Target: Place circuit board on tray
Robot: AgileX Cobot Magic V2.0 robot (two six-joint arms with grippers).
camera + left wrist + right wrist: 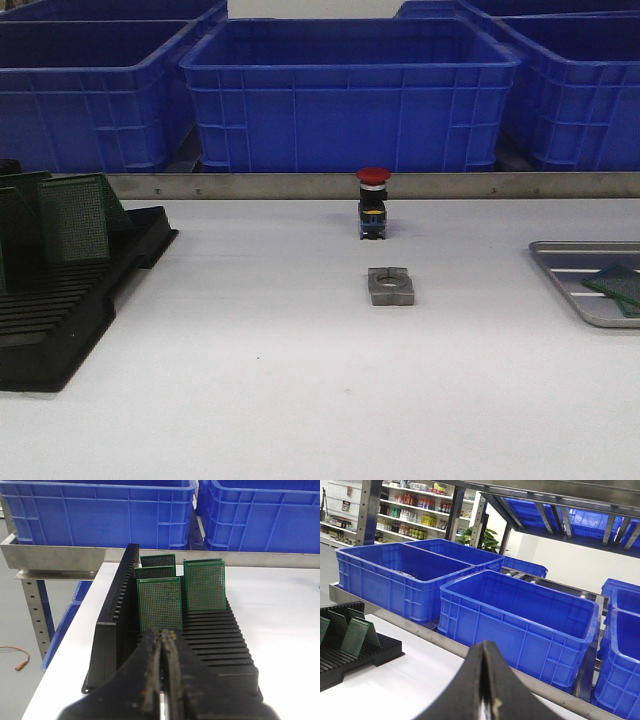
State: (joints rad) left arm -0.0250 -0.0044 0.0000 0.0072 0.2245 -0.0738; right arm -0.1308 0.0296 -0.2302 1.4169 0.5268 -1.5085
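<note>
1. Blue plastic bins (350,95) stand in a row behind the metal rail (400,185) at the far edge of the white table (300,380). The front view shows only their walls and part of the middle bin's inside; no contents can be made out. The right wrist view looks down into two of them (520,615), and what shows of their insides is bare blue plastic, but for something dark in the left one.
2. The black slotted rack (70,300) lies at the left edge of the table. Green circuit boards (160,602) stand upright in its far slots. The left wrist view shows five: three in one column, one behind another, and two in a column just beside them. The near slots hold nothing.
3. The silver tray (560,262) sits at the right edge of the table, cut off by the frame. A green circuit board (615,285) lies flat inside it, near its front right part.
4. Between rack and tray, at the table's middle, lies a small grey metal block (390,286) with a round hole. Behind it stands a red-capped push button (373,202).
5. The left gripper (162,645) is short of the rack's near end, its fingers pressed together, holding nothing.
6. The right gripper (487,680) has its fingers closed as well, with nothing between them.
</note>
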